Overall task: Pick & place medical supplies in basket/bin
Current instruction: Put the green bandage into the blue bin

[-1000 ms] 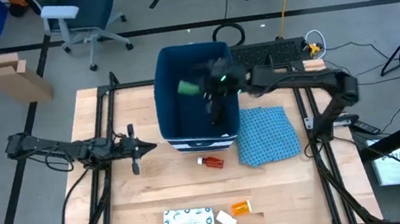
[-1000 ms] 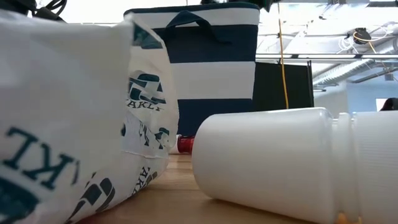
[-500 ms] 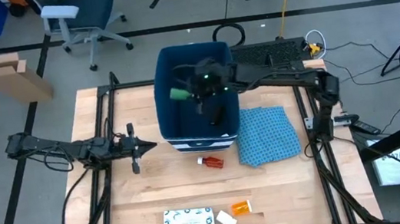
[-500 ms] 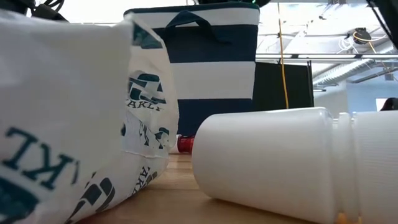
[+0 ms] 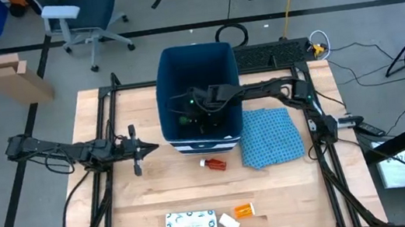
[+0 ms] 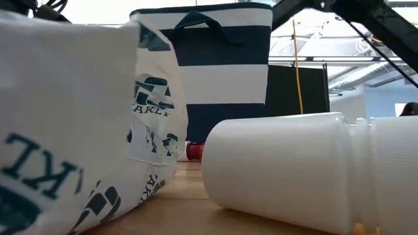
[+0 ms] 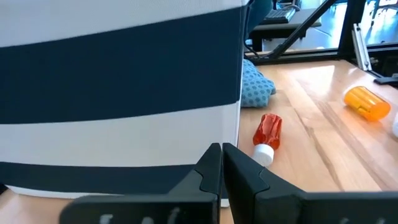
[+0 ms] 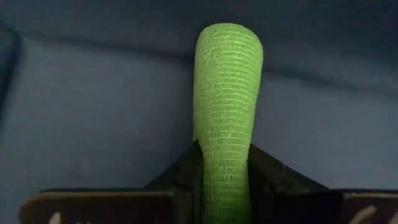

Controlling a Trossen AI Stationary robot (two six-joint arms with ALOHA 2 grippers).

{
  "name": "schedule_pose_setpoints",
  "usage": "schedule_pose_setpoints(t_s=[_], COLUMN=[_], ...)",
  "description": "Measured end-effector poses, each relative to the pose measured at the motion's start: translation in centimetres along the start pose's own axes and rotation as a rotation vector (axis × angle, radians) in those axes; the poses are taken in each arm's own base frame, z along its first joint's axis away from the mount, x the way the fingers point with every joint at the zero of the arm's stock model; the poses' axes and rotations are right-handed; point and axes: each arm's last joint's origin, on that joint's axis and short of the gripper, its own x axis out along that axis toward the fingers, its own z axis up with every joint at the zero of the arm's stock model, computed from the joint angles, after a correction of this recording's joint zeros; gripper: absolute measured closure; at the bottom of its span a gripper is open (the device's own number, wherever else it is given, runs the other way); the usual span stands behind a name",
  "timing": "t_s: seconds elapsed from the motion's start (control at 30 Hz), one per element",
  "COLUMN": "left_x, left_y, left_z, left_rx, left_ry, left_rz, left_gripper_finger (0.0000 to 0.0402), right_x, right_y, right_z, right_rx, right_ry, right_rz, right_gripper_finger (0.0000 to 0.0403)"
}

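Deep inside the blue bin, right claw gripping a green roll; left claw closed, idling beside it.

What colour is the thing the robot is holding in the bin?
Bright green roll, clearest in the right wrist view.

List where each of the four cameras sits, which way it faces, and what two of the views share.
High view: overhead, looking straight down on the table; both arms show, right gripper inside the bin.
Low view: table height, looking level past a white bottle; an arm crosses overhead.
Left wrist view: on the left arm, facing the bin's striped wall; its shut fingers show.
Right wrist view: inside the bin, fingers clamping a green roll.
Shared: high and left wrist views both show the red-white tube.
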Motion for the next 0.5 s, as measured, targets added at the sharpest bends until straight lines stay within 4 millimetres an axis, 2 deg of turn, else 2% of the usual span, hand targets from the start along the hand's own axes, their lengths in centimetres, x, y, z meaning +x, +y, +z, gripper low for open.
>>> schedule_pose_setpoints(t_s=[0.23, 0.5], left_x=[0.0, 0.0], left_y=[0.0, 0.0], left_z=[-0.3, -0.4], left_rx=[-0.022, -0.044], left_ry=[0.031, 0.041], left_rz=[-0.001, -0.002], left_gripper_finger=[0.0382, 0.0382], right_x=[2.7, 2.5], right_y=[0.3, 0.1], right_z=[-1.5, -1.8], right_rx=[0.026, 0.037], right_ry=[0.076, 0.089], right_rz=[0.089, 0.101], right_gripper_finger=[0.0332, 0.0331])
